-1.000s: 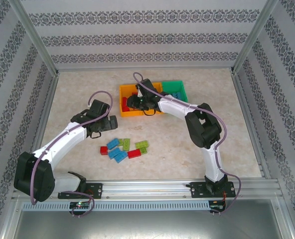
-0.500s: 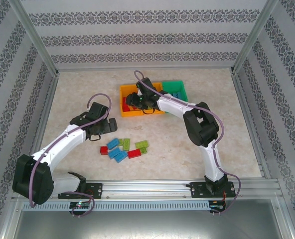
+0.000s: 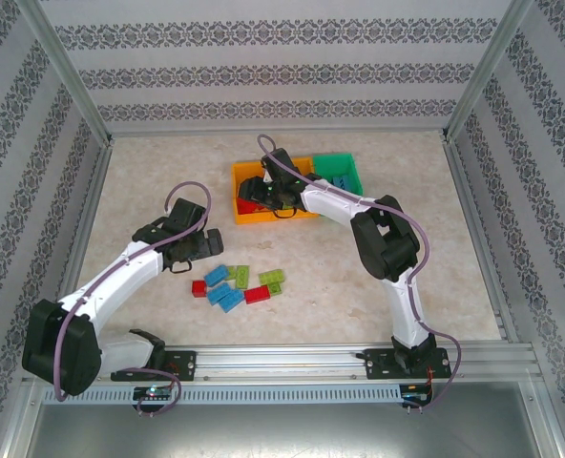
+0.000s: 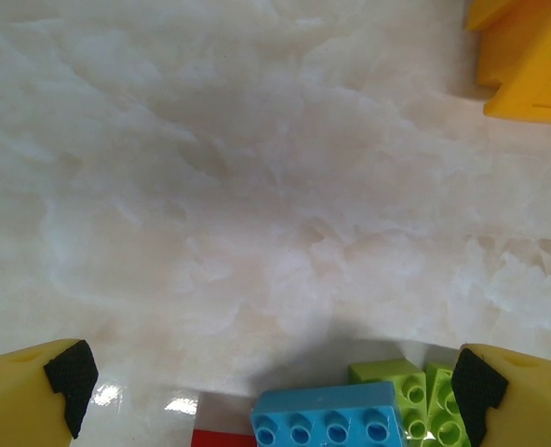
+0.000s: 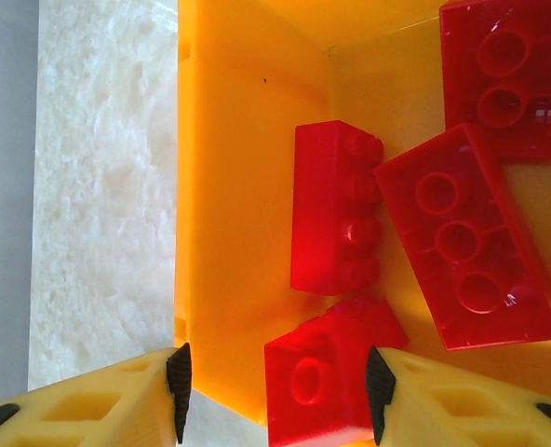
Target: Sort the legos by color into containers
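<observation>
The containers stand joined in a row: an orange bin [image 3: 245, 216], a second orange one and a green bin [image 3: 338, 165]. My right gripper [image 3: 253, 195] hangs over the left orange bin [image 5: 229, 186], jaws open. A red brick [image 5: 327, 391] lies between them against the right pad, apart from the left pad. Three more red bricks [image 5: 336, 209] lie in that bin. My left gripper [image 3: 208, 250] is wide open just behind the loose legos: a blue brick [image 4: 322, 419], green bricks [image 4: 396, 380] and a red one [image 4: 221, 438] sit between its fingertips.
The loose pile of blue [image 3: 230, 299], red [image 3: 257, 294] and green [image 3: 271, 278] bricks lies mid-table in front of the bins. A corner of the orange bin [image 4: 527, 65] shows ahead of the left gripper. Metal frame posts and patterned walls ring the table.
The right jaws have spread apart, freeing the red brick over the left orange bin. The left gripper has crept slightly nearer the brick pile, still wide open.
</observation>
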{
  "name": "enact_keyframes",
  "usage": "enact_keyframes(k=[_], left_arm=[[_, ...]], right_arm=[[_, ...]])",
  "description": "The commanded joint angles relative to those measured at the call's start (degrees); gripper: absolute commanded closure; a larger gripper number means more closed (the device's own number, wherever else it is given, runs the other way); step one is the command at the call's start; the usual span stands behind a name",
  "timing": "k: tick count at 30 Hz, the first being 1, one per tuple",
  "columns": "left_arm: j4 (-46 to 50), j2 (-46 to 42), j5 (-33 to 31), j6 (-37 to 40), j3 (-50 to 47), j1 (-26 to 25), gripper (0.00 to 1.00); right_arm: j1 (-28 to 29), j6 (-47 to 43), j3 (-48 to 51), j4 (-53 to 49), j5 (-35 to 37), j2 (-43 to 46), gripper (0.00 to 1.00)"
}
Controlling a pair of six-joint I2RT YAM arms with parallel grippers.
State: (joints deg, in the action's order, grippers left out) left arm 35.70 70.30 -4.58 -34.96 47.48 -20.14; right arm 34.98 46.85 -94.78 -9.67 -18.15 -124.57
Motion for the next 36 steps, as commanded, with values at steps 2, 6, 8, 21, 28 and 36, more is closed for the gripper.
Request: enact_keyframes(k=[2,6,8,21,28,36], left_arm=[[4.6,-2.4,-1.5,-1.1,-1.0,0.3,0.0],[6.8,-3.9,-1.3,-2.7,-1.9,0.3,0.0],[7.5,-4.8,-0.2,-4.6,-2.9,0.3,0.0],[11.6,-14.1,3.8,-9.1,-10.3,-0.5,0.08],[9.2,-16.2,6.2,-9.3,-13.3,-1.7,0.13],[6.2,-14.4,6.9,-9.8,-15.1,-3.1,0.17]], right_arm=[[-0.8,0.6,0.5,0.7,-0.1,1.0,0.39],[-0.5,-0.4,0.6,1.0,0.2,3.4,0.34],[-0.3,-1.0,0.6,1.0,0.4,4.7,0.3],[-0.7,-2.0,3.8,3.0,-0.2,11.0,0.27],[-2.2,-1.2,7.6,3.7,0.7,13.3,0.27],[-3.3,-2.1,11.6,3.4,1.3,16.3,0.25]])
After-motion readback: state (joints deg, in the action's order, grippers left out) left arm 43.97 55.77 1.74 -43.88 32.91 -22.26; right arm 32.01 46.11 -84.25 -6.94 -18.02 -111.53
